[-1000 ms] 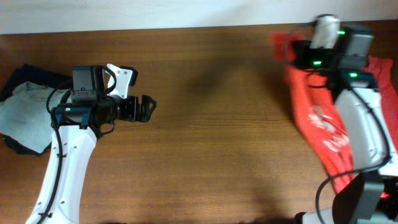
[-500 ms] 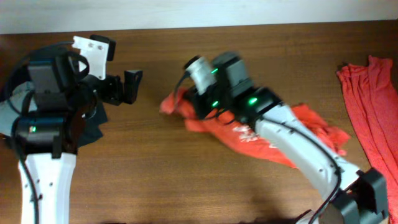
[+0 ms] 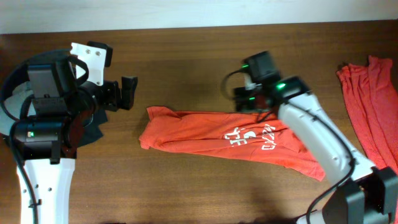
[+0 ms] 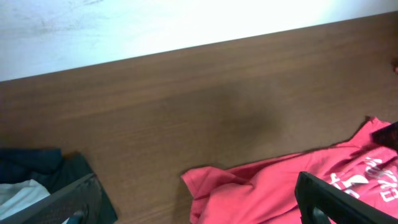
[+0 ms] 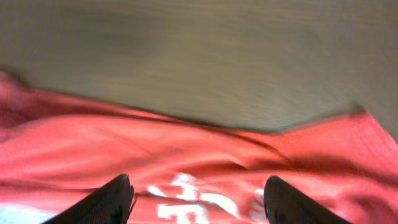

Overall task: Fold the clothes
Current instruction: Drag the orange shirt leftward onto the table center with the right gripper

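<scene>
T-shirt (image 3: 199, 132) lies apparently loose beneath right hand (image 5: 198, 190).

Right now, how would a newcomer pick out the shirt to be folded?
On the wooden table, look at the middle. The orange-red T-shirt lies stretched out there. Unlike the orange-red cloth at the right edge, it shows white lettering.
</scene>
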